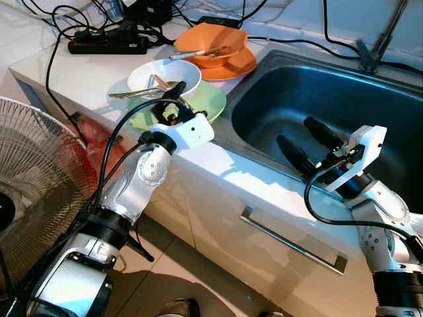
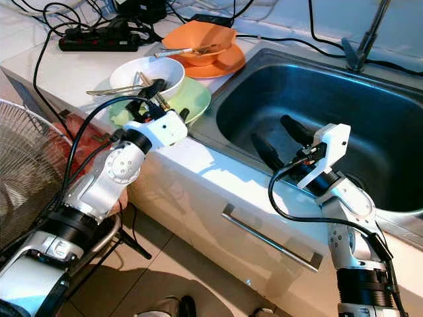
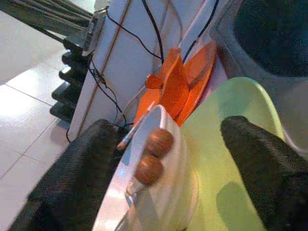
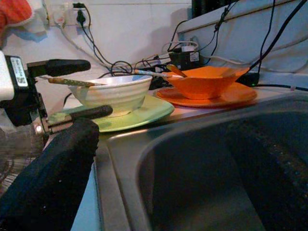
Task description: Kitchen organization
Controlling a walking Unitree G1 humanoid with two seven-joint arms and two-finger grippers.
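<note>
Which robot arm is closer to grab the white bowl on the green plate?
Probably the left. The left gripper is open right at the white bowl, one finger on each side of its rim, above the green plate. The right gripper is open over the sink, farther away.

Both arms: silver-grey rounded joint housings, black collar rings between segments; white angular wrist blocks; black cables loop from forearm to wrist on each side. Left hand (image 1: 173, 96): two long black fingers, matte, textured. Right hand (image 1: 308, 144): same black fingers, rounded tips. White barcode label on left wrist block, seen from the right wrist view.
</note>
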